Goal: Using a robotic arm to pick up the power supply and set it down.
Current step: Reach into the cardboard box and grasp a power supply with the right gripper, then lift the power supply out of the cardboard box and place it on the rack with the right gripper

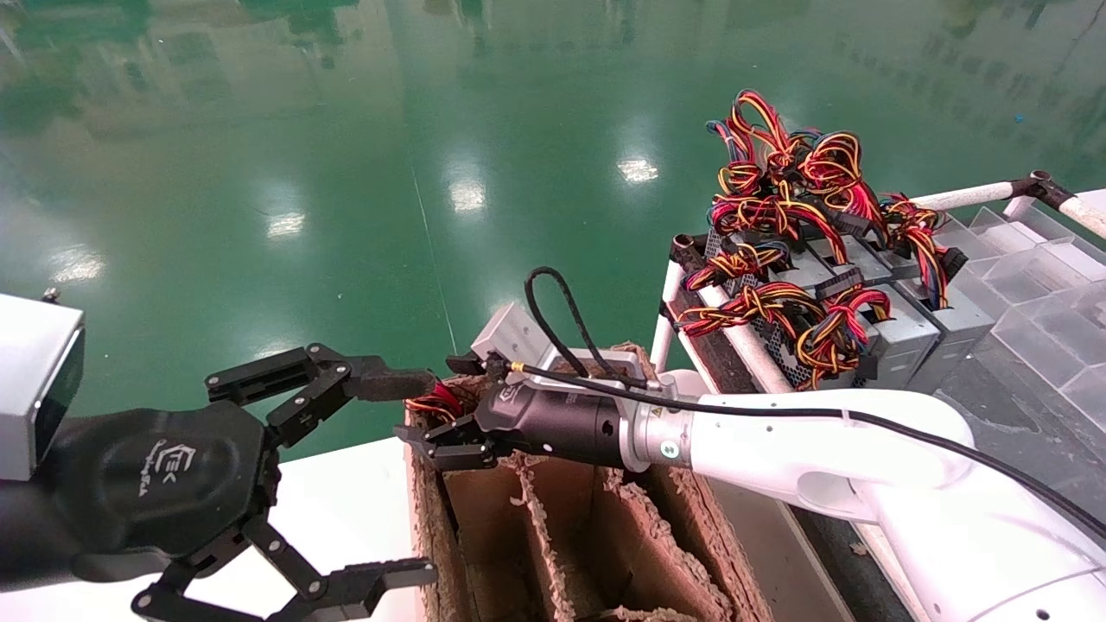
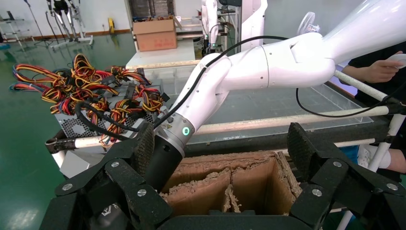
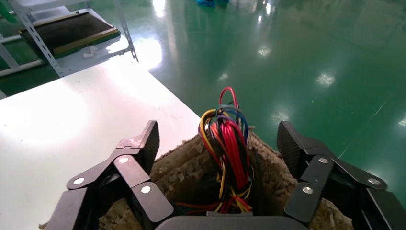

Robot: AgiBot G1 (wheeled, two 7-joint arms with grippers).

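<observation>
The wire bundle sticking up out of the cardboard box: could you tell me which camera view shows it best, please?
The right wrist view: the wire bundle stands centred between the open right gripper's fingers. The head view shows only a red sliver. In the left wrist view it is hidden.

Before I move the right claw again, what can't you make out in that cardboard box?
- Power supply body: hidden in every view; only its wire bundle shows above the cardboard box wall.
- Box bottom: cut off by the head view's edge; blocked by the left claw in its wrist view.
</observation>
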